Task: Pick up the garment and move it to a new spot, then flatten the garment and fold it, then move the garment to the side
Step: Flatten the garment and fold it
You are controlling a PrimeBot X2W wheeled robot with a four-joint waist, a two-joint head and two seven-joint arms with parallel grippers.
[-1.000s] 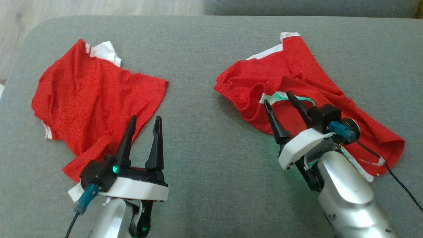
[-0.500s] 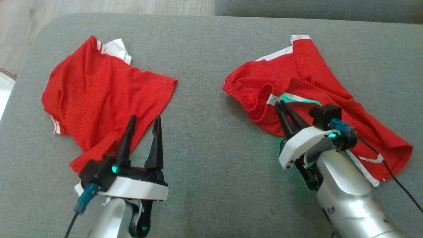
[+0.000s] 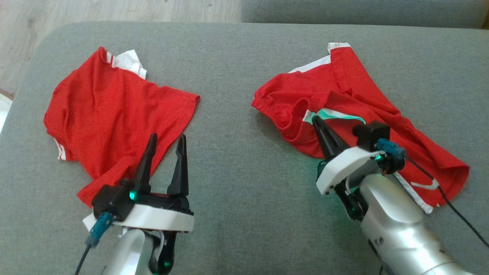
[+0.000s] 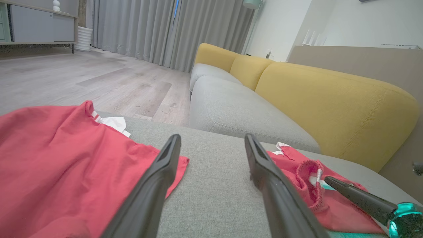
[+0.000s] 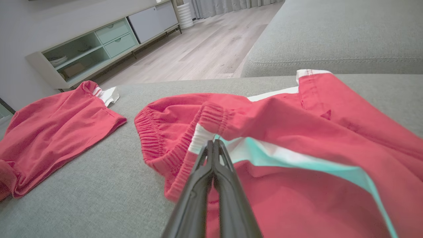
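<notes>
Right gripper (image 3: pixel 314 118) pinches red shorts (image 3: pixel 345 89) on the grey cushion (image 3: pixel 229 152)

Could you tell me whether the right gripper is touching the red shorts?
Touching: the right wrist view shows the right gripper, jaws shut, meeting the red shorts at the waistband.

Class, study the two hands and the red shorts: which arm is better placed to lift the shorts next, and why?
Right. The right hand is shut on the red shorts at the waistband. The left hand hangs open above the grey cushion at the red shirt's edge, well apart from the shorts.
</notes>
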